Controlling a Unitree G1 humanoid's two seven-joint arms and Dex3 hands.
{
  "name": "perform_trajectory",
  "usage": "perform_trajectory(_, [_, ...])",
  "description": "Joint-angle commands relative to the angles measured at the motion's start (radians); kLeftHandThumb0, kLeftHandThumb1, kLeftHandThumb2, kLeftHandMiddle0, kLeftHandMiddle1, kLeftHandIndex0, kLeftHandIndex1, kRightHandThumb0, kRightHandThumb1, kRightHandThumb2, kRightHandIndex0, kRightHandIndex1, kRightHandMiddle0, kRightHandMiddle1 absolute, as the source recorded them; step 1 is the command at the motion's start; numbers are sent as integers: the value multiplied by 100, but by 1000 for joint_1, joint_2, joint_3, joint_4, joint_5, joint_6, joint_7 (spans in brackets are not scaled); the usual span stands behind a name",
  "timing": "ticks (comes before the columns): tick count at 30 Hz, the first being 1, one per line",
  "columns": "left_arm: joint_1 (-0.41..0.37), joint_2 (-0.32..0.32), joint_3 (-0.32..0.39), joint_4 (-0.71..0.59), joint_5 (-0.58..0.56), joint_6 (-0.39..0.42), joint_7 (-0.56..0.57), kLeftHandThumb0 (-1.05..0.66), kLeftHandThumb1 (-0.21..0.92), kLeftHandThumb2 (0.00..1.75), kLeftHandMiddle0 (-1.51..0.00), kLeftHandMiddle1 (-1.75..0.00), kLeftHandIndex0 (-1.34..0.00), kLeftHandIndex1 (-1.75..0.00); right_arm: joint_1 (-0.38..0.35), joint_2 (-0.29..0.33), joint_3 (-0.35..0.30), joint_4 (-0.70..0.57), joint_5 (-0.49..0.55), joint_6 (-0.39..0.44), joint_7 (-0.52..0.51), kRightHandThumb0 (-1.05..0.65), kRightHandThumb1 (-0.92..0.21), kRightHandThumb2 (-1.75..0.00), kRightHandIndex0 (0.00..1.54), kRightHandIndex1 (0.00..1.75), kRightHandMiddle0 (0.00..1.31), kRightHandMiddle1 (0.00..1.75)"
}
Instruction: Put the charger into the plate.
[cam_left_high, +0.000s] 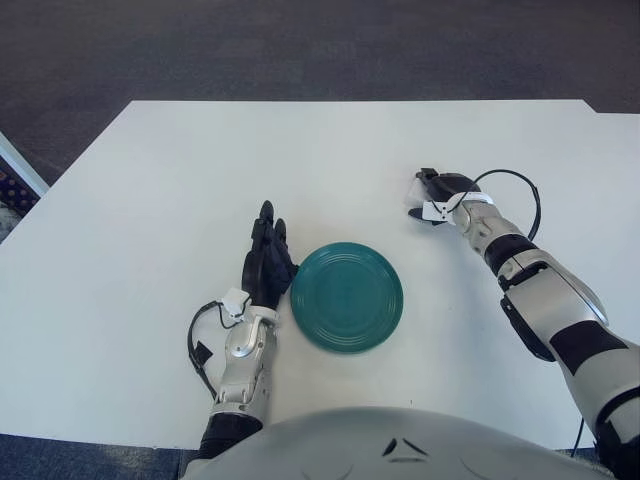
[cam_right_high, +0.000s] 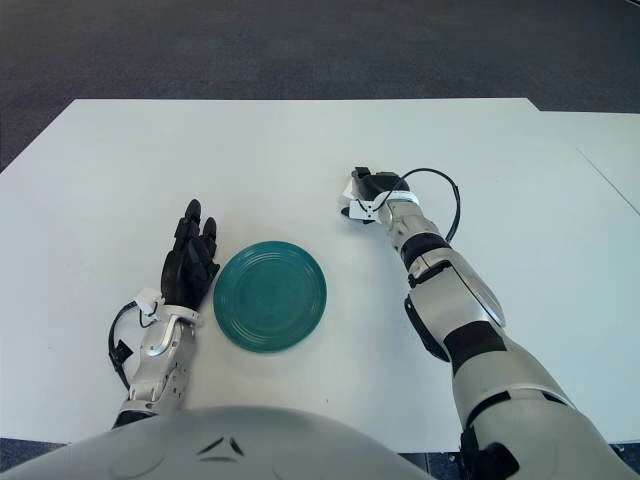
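Observation:
A round teal plate (cam_left_high: 347, 297) lies on the white table (cam_left_high: 180, 170), near its front edge. Far right of the plate, my right hand (cam_left_high: 426, 193) is down at the table surface, its dark fingers still open around a small white charger (cam_right_high: 353, 194). Most of the charger is hidden by the fingers and blends with the table. My left hand (cam_left_high: 266, 258) shows just left of the plate, fingers straight and holding nothing.
A black cable (cam_left_high: 520, 185) loops from my right wrist over the table. Dark carpet (cam_left_high: 300, 50) lies beyond the table's far edge. The table's right corner (cam_left_high: 590, 104) is behind my right arm.

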Motion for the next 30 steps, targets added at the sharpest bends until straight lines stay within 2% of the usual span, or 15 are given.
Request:
perform_trajectory(1, [15,-60,3,62,-6,21,13,-105,92,84,0,0,0,-4,-1,-23,40,1,-28,-15,34,-88,-92,-70,17,0,0,50])
perform_trajectory(9, [11,-49,-11,68,18,8,15,-105,92,87,0,0,0,-2,-6,-51,94,7,-55,-29,68,-86,-92,-67,15,0,0,48])
perform_trajectory(12, [11,-38,-16,57,41,26,26,-105,92,87,0,0,0,-2,-5,-59,106,36,-62,-26,64,-85,-92,-66,15,0,0,47])
perform_trajectory(19, [13,-44,-19,53,54,9,34,-105,92,87,0,0,-1,-2,5,-51,120,57,-64,-10,25,-83,-92,-64,17,1,0,46])
perform_trajectory(25, [12,-51,-19,48,45,15,38,-105,92,87,0,0,-2,-3,12,-50,120,59,-54,-16,-24,-81,-92,-65,24,2,0,51])
perform_trajectory(29, [8,-53,-21,52,58,14,53,-105,92,87,0,0,-3,-3,17,-55,133,58,-68,-22,-80,-79,-92,-66,36,3,1,60])
perform_trajectory(30, [8,-53,-23,52,63,15,58,-105,92,87,0,0,-3,-3,17,-56,139,57,-74,-21,-95,-79,-92,-65,43,6,2,70])
